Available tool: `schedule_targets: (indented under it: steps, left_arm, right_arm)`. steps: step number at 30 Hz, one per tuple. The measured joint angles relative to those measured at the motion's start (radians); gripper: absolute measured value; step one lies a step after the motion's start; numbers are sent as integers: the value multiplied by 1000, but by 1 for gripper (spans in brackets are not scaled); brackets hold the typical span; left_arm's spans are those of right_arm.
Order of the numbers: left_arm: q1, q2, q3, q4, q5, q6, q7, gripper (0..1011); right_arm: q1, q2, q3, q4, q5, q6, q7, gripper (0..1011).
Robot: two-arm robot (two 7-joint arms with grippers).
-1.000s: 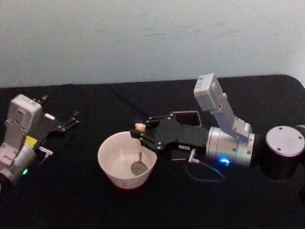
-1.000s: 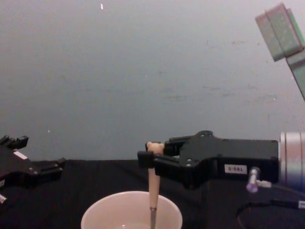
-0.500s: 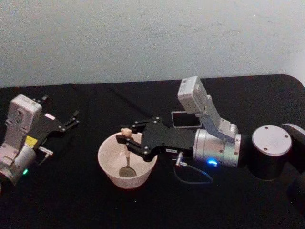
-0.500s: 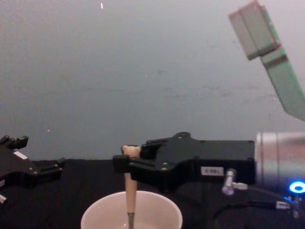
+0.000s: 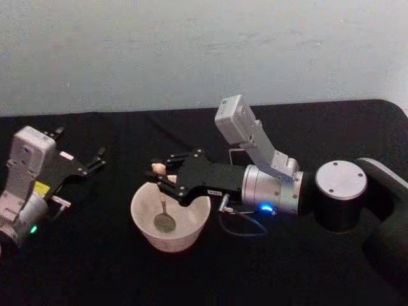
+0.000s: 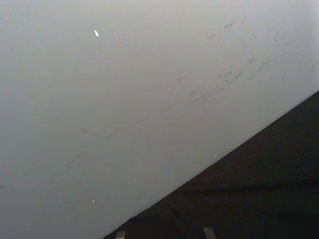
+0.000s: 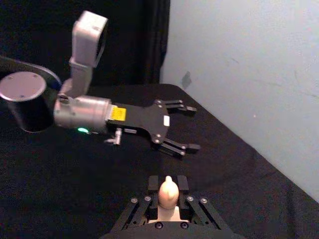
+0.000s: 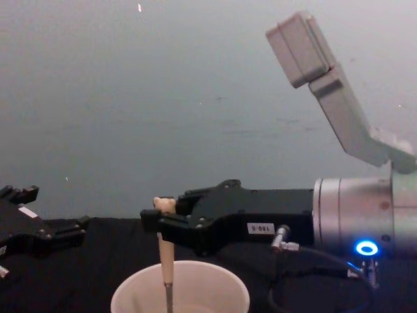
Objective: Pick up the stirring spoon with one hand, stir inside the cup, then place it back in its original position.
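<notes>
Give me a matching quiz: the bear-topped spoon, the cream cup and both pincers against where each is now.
1 slim beige bear-topped metal stirring spoon
2 wide round cream cup
3 left pincer
4 right pincer

A open, off to the left
B upright, bowl in the cup
C shut on the spoon handle
D on the black table

Pairs: 1-B, 2-D, 3-A, 4-C

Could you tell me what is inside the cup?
The stirring spoon stands inside the cup, bowl low, handle held by the right gripper. That gripper covers the cup's far right rim; liquid cannot be made out. The left gripper sits open at left.
</notes>
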Motion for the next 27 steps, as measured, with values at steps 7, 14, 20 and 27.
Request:
schedule_targets:
  steps: [7,14,20,27]
  left_arm:
    - [0,0,0,0,0,0,0,1001]
    - [0,0,0,0,0,0,0,1001]
    - [0,0,0,0,0,0,0,1001]
    - [0,0,0,0,0,0,0,1001]
  right_arm:
    - [12,-15,9,38,-12,2,-14,216]
    - [14,-11,35,52,-11,1,-14,216]
    - [5,4,47,43,-4,-3,-9,215]
    - [-23,46,59,-6,12,-17,17,216]
